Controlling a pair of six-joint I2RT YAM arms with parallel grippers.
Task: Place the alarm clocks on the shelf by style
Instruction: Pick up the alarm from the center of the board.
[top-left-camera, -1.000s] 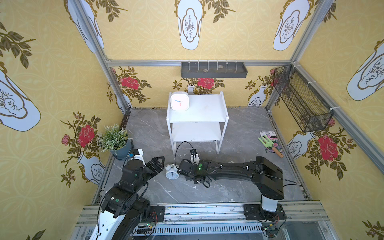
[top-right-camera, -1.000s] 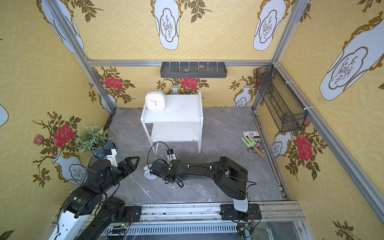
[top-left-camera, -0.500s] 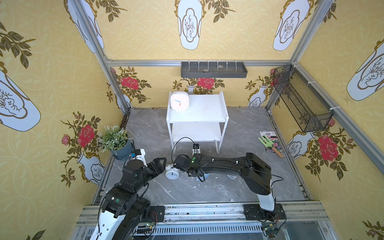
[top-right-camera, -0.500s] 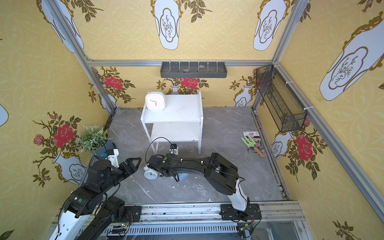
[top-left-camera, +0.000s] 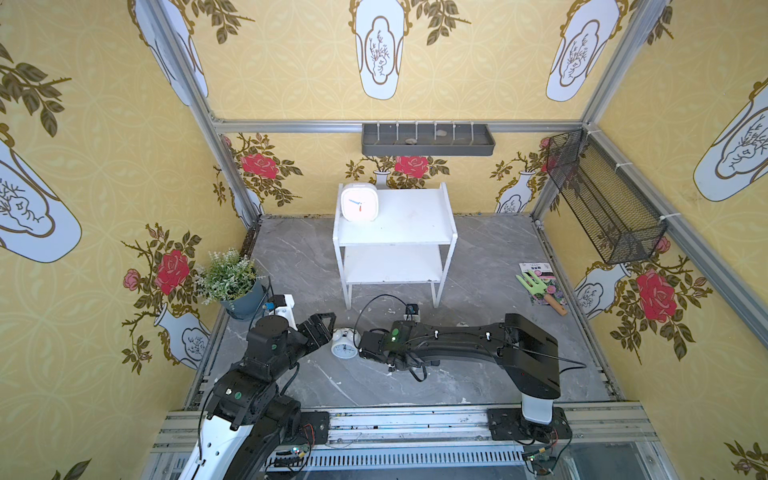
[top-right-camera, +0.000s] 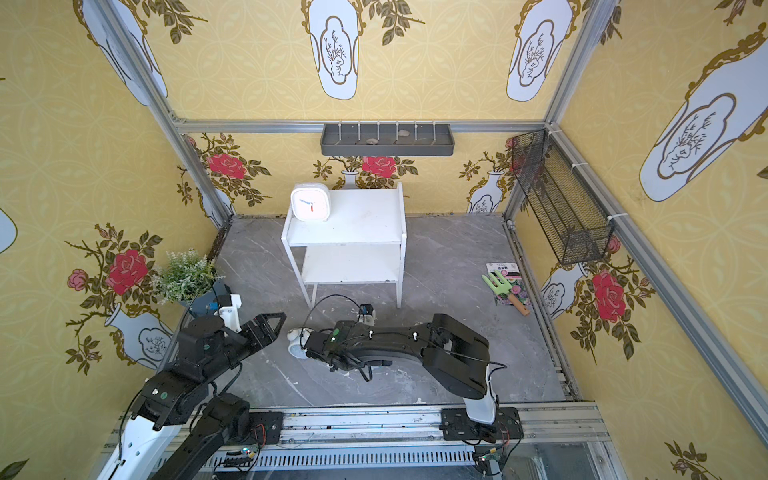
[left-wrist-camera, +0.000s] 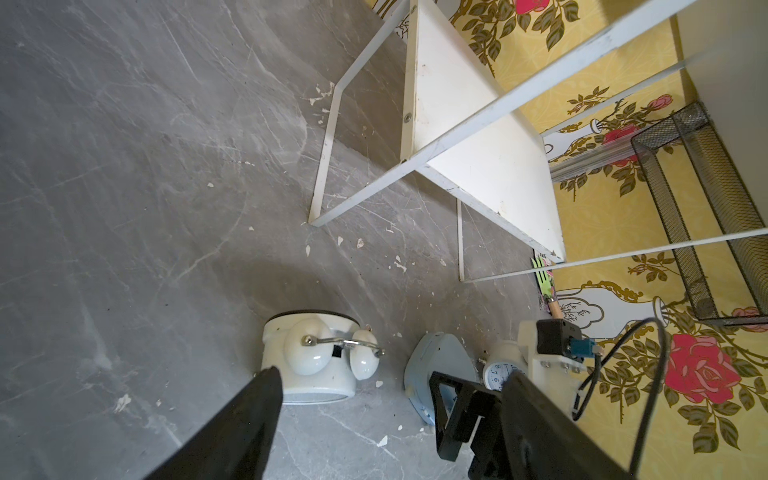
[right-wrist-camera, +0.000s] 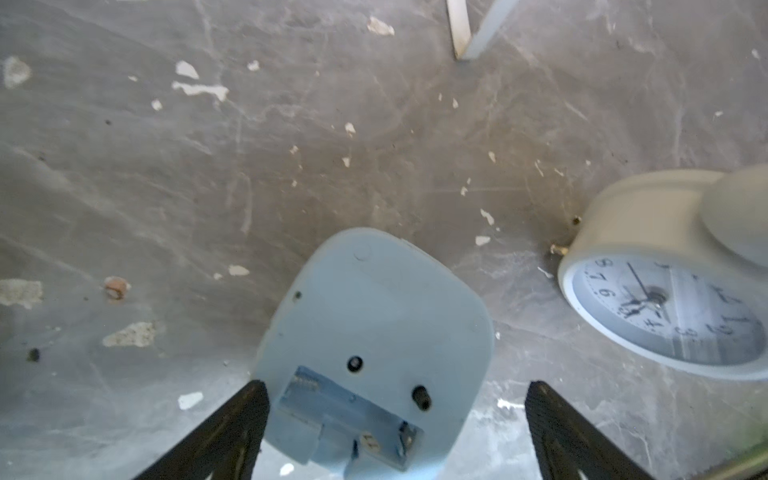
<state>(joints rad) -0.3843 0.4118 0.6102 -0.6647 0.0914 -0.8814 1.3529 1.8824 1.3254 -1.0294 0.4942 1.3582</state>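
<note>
Right claw (right-wrist-camera: 397, 386): jaws spread wide, one on each side of the blue clock (right-wrist-camera: 374, 328), which shows us its back and battery bay. We see no squeeze yet, so we take this as the grasp step.

- Centre the jaws on the two side walls before closing. The corners are rounded and may slip.
- A bell clock (left-wrist-camera: 498, 372) sits just beside the blue clock, so close slowly and lift straight up to avoid nudging it.

Left claw (top-left-camera: 321, 329): open, holding nothing, near a second bell clock (left-wrist-camera: 311, 361) on the floor.

Shelf (top-left-camera: 399, 232): the white clock (top-left-camera: 359, 202) stands at one end of the top board. We judge the blue clock belongs next to it, on the bare board alongside.
</note>
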